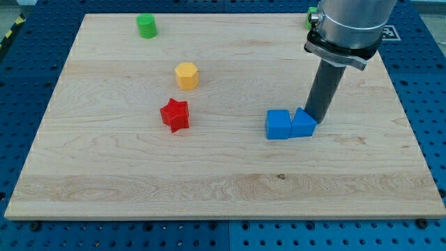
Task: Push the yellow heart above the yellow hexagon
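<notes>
The yellow hexagon (187, 75) sits left of the board's middle, in the upper half. No yellow heart shows in the view. My tip (318, 120) rests on the board right of the middle, touching the right side of a blue block (302, 124) whose shape I cannot make out. That block stands against a blue cube (277, 125) on its left. My tip is far to the right of the yellow hexagon and a little lower in the view.
A red star (175, 115) lies just below the yellow hexagon, slightly to its left. A green round block (146, 26) stands near the top left corner. A bit of another green block (309, 16) shows at the top edge beside the arm. The wooden board (223, 188) lies on a blue perforated table.
</notes>
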